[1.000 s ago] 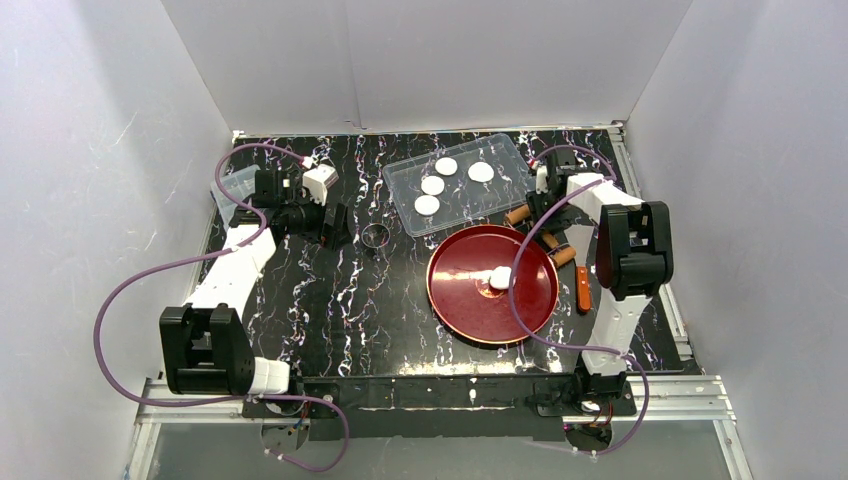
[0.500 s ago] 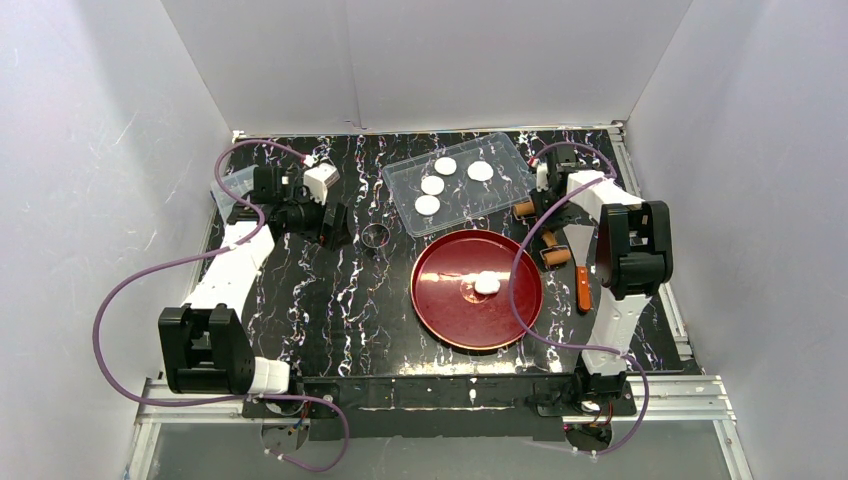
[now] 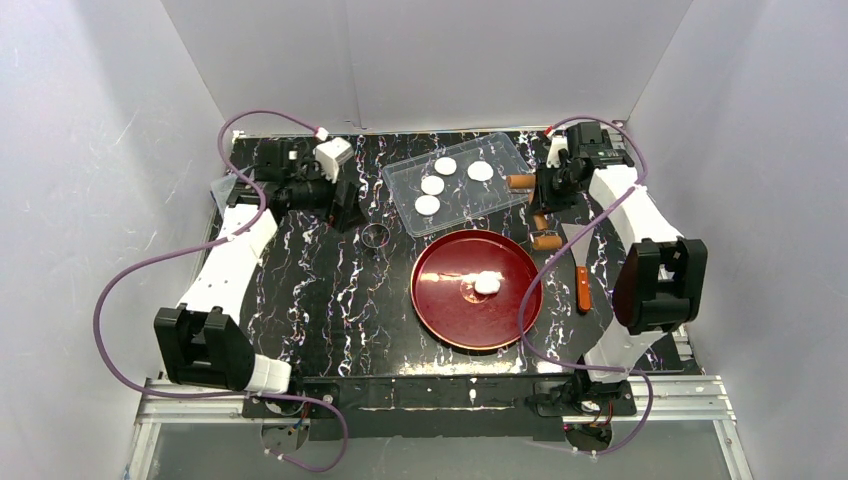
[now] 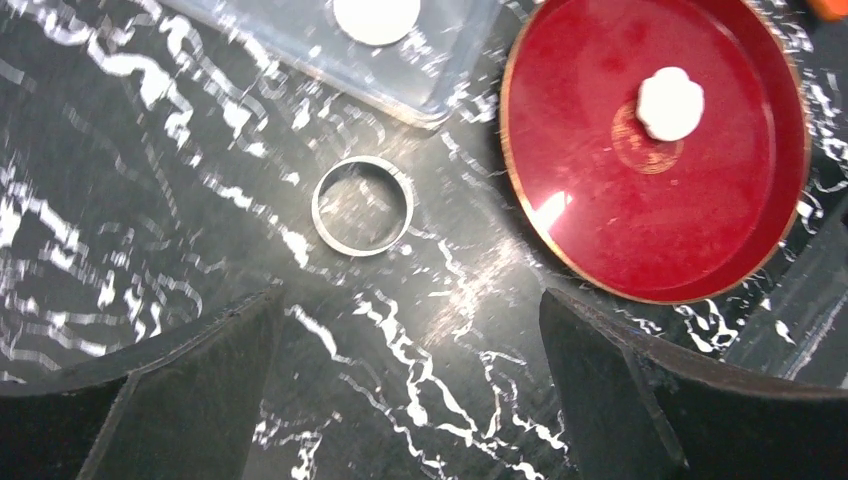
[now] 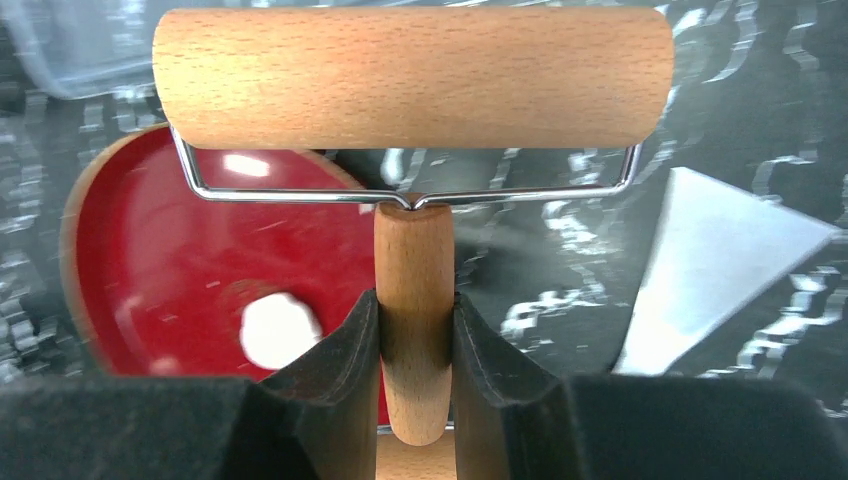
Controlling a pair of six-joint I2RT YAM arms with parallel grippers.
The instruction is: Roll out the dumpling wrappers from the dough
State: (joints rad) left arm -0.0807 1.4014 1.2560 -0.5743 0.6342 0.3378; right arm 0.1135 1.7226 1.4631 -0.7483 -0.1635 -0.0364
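Note:
The dough [image 3: 486, 284] is a small white lump near the middle of the red plate [image 3: 440, 310]; it also shows in the left wrist view [image 4: 670, 103] and the right wrist view [image 5: 280, 330]. Several round dumpling wrappers [image 3: 433, 185] lie in the clear tray [image 3: 505, 150]. My right gripper [image 3: 545, 200] [image 5: 413, 340] is shut on the handle of a wooden rolling pin [image 3: 546, 241] [image 5: 410, 78], held above the table behind the plate's right side. My left gripper [image 3: 345, 210] [image 4: 410, 400] is open and empty, over the table near a metal ring cutter [image 3: 376, 236] [image 4: 362, 205].
A scraper with an orange handle [image 3: 583, 290] lies right of the plate; its pale blade [image 5: 700, 270] shows in the right wrist view. A clear container [image 3: 228, 190] stands at the back left. White walls close in the table on three sides.
The red plate with the dough has slid left. My right arm has swung toward the back with the rolling pin in its grip. My left arm has shifted slightly back and right.

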